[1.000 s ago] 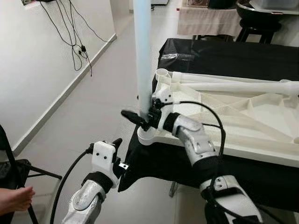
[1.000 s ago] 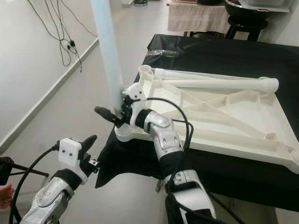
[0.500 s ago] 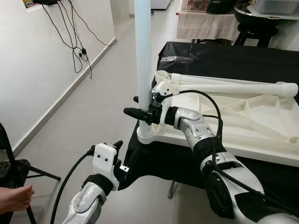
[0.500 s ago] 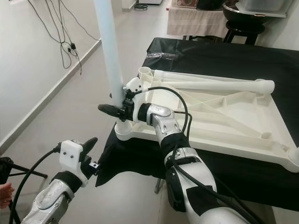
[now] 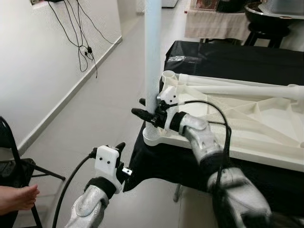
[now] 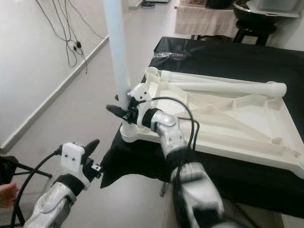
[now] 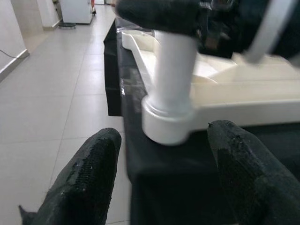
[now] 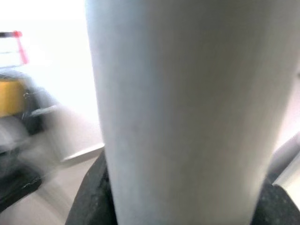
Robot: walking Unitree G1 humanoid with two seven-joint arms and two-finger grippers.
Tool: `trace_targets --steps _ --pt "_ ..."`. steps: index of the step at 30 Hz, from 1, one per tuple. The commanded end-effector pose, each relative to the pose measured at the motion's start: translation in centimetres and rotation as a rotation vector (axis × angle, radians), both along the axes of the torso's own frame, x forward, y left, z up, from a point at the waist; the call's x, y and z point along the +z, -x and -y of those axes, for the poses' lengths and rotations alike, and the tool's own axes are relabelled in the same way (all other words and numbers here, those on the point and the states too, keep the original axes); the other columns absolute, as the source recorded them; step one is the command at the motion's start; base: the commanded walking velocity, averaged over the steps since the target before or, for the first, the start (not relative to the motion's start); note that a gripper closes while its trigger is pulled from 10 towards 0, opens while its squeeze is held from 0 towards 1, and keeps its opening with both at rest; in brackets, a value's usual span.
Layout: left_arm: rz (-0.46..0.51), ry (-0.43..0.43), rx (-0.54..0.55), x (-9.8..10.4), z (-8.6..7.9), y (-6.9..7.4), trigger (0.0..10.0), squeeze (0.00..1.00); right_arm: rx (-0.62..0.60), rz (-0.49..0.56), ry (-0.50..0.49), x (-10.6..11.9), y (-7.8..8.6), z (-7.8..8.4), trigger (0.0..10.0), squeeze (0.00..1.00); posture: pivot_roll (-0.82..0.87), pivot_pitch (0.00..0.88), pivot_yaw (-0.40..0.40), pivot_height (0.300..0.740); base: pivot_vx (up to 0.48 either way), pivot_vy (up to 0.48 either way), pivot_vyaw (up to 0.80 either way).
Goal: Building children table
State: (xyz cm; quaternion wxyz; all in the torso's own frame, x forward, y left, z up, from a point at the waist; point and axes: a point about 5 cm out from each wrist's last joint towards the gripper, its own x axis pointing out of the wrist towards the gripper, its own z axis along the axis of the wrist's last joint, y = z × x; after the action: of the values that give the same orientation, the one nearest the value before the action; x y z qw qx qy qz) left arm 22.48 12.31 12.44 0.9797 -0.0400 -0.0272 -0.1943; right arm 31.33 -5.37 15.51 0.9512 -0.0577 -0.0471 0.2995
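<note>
Right pincer (image 5: 148,115) grips upright table leg (image 5: 152,57).
The leg stands in the corner socket of the upturned white tabletop (image 5: 247,118) on the black-draped counter (image 5: 223,57); left pincer (image 7: 164,180) hangs open below.

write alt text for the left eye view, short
The right gripper clasps an upright white table leg standing in a corner socket of the upturned white tabletop. The left gripper hovers open below, off the black-draped table's edge.
</note>
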Motion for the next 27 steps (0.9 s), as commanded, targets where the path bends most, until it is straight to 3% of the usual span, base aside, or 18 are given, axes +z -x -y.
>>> trace_targets --steps 1,2,3,9,10,11,15,17,19,20,21,22,27 --pt "-0.011 0.004 -0.007 -0.2 -0.1 0.0 10.0 0.0 0.16 -0.053 0.153 -2.5 2.5 -3.0 0.0 0.0 -0.03 0.108 0.016 0.74 0.0 0.0 0.0" --pt "-0.011 0.004 -0.007 -0.2 -0.1 0.0 10.0 0.0 0.16 -0.053 0.153 -2.5 2.5 -3.0 0.0 0.0 -0.03 0.108 0.016 0.74 0.0 0.0 0.0" --pt "-0.014 -0.002 -0.011 -0.2 -0.1 -0.1 10.0 0.0 0.049 -0.114 0.094 -2.8 0.9 -1.5 0.0 0.0 -0.05 0.089 0.019 0.74 0.0 0.0 0.0" --pt "-0.014 -0.01 -0.009 -0.3 0.0 -0.1 10.0 0.0 -0.019 -0.16 0.044 -3.0 -0.2 -0.8 0.0 0.0 -0.02 0.085 0.014 0.74 0.0 0.0 0.0" --pt "-0.012 -0.007 -0.003 -0.3 -0.1 -0.1 10.0 0.0 -0.019 -0.175 0.03 -3.0 -0.7 -0.8 10.0 0.0 -0.01 0.082 0.012 0.74 0.0 0.0 0.0" --pt "-0.012 -0.005 -0.003 -0.3 -0.1 -0.2 10.0 0.0 -0.001 -0.187 0.006 -2.8 -1.1 -0.9 10.0 1.0 -0.02 0.077 0.015 0.74 0.0 0.0 0.0" --pt "-0.013 -0.003 -0.007 -0.4 0.0 -0.2 10.0 0.0 0.062 -0.19 -0.041 -2.1 -1.6 -1.3 10.0 1.0 -0.01 0.072 0.013 0.74 0.0 0.0 0.0" --pt "-0.015 0.001 -0.012 -0.4 0.1 -0.3 10.0 0.0 0.237 -0.149 -0.098 -0.1 -2.7 -1.6 10.0 1.0 -0.01 0.064 0.011 0.74 0.0 0.0 0.0" --pt "-0.015 0.002 -0.012 -0.4 0.2 -0.3 10.0 0.0 0.301 -0.134 -0.106 0.8 -3.2 -1.5 10.0 1.0 -0.01 0.064 0.011 0.74 0.0 0.0 0.0" --pt "-0.014 0.002 -0.011 -0.4 0.2 -0.3 10.0 0.0 0.371 -0.111 -0.09 1.6 -3.6 -1.2 10.0 0.21 -0.01 0.063 0.011 0.74 0.0 0.0 0.0" --pt "-0.014 0.002 -0.011 -0.4 0.2 -0.3 10.0 0.0 0.371 -0.111 -0.09 1.6 -3.6 -1.2 10.0 0.21 -0.01 0.063 0.011 0.74 0.0 0.0 0.0" --pt "-0.012 0.002 -0.009 -0.4 0.2 -0.3 10.0 0.0 0.463 -0.092 -0.065 2.6 -4.2 -0.9 10.0 0.0 -0.01 0.063 0.011 0.74 0.0 0.0 0.0" --pt "-0.009 0.003 -0.007 -0.3 0.2 -0.4 10.0 0.0 0.599 -0.104 -0.022 3.2 -4.6 -0.7 10.0 0.0 0.0 0.062 0.006 0.74 0.0 0.0 0.0"
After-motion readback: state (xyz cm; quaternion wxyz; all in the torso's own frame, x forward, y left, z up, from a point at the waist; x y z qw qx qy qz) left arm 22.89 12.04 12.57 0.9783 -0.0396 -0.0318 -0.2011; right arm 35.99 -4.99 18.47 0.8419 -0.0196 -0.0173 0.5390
